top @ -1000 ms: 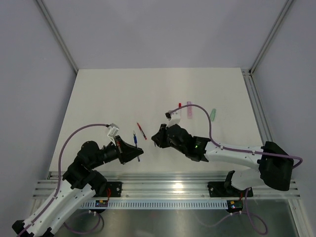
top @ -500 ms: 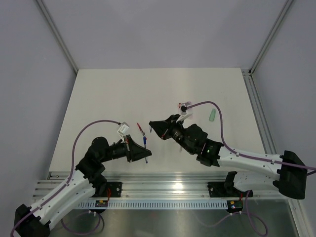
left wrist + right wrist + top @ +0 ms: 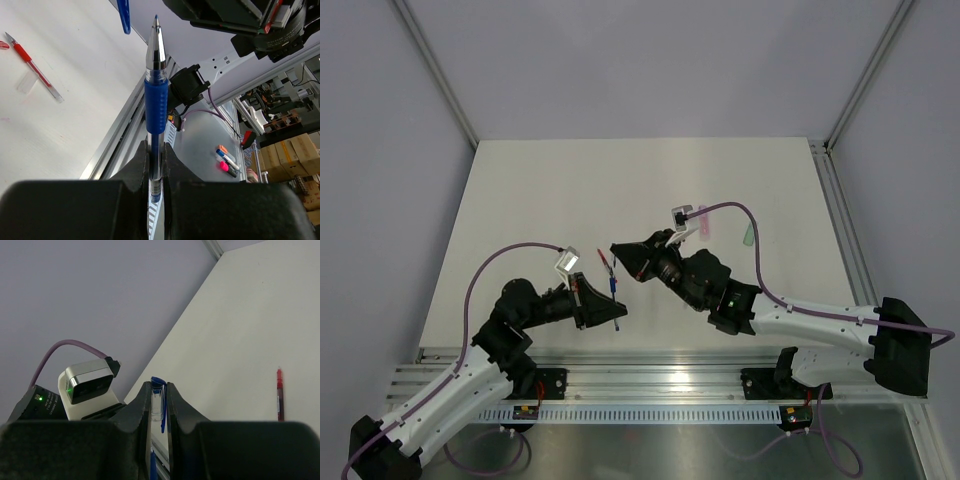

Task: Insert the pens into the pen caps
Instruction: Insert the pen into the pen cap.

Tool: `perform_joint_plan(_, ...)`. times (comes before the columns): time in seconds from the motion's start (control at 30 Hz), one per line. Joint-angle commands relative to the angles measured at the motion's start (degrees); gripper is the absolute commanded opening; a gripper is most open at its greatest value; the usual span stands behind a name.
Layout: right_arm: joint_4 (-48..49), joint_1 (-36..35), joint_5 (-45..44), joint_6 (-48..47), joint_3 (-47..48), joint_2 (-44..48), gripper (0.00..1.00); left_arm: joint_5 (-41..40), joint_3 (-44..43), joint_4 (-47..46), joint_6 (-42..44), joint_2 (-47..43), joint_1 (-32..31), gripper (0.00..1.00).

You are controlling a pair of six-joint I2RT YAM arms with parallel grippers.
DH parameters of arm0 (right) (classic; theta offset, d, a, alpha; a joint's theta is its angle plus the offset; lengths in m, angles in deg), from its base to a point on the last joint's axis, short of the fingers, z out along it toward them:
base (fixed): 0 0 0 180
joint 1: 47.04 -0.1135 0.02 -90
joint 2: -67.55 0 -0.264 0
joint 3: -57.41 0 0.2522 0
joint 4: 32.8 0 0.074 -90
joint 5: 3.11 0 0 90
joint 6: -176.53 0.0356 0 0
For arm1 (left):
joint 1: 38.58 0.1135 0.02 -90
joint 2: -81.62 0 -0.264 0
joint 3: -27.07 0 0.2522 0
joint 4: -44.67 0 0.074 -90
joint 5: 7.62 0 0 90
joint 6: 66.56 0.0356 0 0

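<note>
My left gripper (image 3: 607, 308) is shut on a blue pen (image 3: 155, 75) with a clear barrel and holds it tip-up above the table's near edge; the pen also shows in the top view (image 3: 612, 292). My right gripper (image 3: 618, 251) is shut on a clear pen cap with a blue end (image 3: 158, 401), just beyond and slightly left of the pen's tip. In the left wrist view the cap's blue clip (image 3: 123, 15) hangs close beside the tip, apart from it. A red pen (image 3: 606, 263) lies on the table under both grippers.
A thicker pink pen (image 3: 703, 222) and a green one (image 3: 748, 236) lie at the right, partly behind the right arm's purple cable. A red cap (image 3: 4, 45) and a pale clear piece (image 3: 25, 82) lie by the red pen (image 3: 35, 72). The metal rail (image 3: 660, 378) runs along the near edge.
My right gripper has moved left with the cap, close to the pen tip. My left gripper moved right with the blue pen, then nearly stopped.
</note>
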Motion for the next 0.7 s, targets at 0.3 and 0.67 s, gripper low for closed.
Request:
perform_joint_plan(0.3, 0.7, -1.6, 0.6, -2.2, 3.3, -0.4, 0.00, 1.0, -0.4, -2.4, 0.3, -1.1, 0.0, 0.00)
perform_joint_plan(0.67, -0.3, -2.2, 2.1, -2.7, 3.1, -0.7, 0.00, 0.3, -0.7, -1.2, 1.0, -1.2, 0.0, 0.00)
